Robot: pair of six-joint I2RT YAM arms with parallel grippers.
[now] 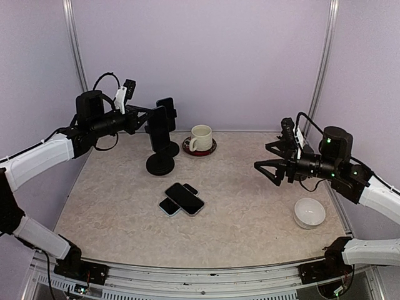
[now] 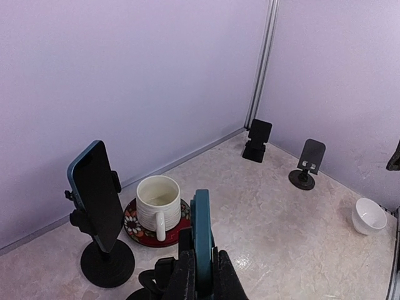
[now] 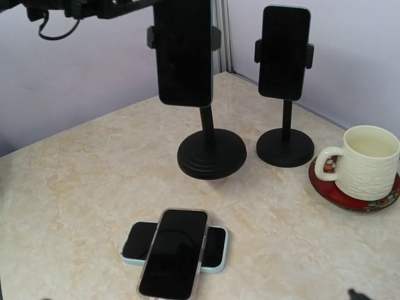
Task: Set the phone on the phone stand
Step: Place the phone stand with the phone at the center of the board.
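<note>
One phone (image 3: 183,53) sits upright in the near stand (image 3: 211,153), pinched edge-on by the left gripper (image 2: 201,275). Next, I judge, those fingers must part gently and back away without tipping it. Well apart, the right gripper (image 1: 265,165) hangs splayed wide, holding nothing. Both mug (image 2: 158,201) and bowl (image 2: 369,215) look empty

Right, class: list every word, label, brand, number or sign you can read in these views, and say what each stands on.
No text can be read in any view.
The held phone, second phone and stacked phones: dark screens, no logo visible.
The mug and bowl: plain, no print.
The saucer: floral pattern only, no lettering.
</note>
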